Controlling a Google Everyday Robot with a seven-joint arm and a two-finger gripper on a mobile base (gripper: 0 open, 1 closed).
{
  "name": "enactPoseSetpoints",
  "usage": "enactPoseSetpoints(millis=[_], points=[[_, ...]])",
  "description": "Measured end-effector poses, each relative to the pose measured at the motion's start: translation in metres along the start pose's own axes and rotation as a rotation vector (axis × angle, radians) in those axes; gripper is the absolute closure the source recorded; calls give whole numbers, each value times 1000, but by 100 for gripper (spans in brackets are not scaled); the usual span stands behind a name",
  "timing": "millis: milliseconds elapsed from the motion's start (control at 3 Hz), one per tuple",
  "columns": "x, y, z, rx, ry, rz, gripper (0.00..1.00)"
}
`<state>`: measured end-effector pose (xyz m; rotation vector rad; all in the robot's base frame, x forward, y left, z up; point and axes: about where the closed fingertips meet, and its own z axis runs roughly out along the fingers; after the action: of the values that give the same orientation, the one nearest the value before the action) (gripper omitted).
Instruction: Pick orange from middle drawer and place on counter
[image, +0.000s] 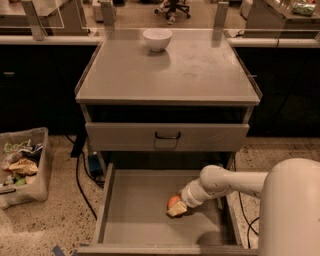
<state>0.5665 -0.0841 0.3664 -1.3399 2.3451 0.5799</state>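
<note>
Right of centre on middle drawer (140, 217) floor: orange (173, 201) sits against gripper (177, 210) tip, toward drawer's back-left; grip state: cannot tell.

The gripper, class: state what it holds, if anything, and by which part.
It cannot be told. The gripper is down in the middle drawer, against the orange, but no hold shows clearly.

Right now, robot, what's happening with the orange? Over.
End effector inside middle drawer, right at the orange. Orange not yet on counter. White bowl at counter's back, out of the way.
</note>
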Motion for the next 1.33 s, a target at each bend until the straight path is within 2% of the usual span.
enactPoseSetpoints(millis=[667,1000,1333], points=[[0,0,0,0,0,0,89],[-7,5,-3,-29,-1,-10,100],[-46,6,-28,-88,-21,-43,100]])
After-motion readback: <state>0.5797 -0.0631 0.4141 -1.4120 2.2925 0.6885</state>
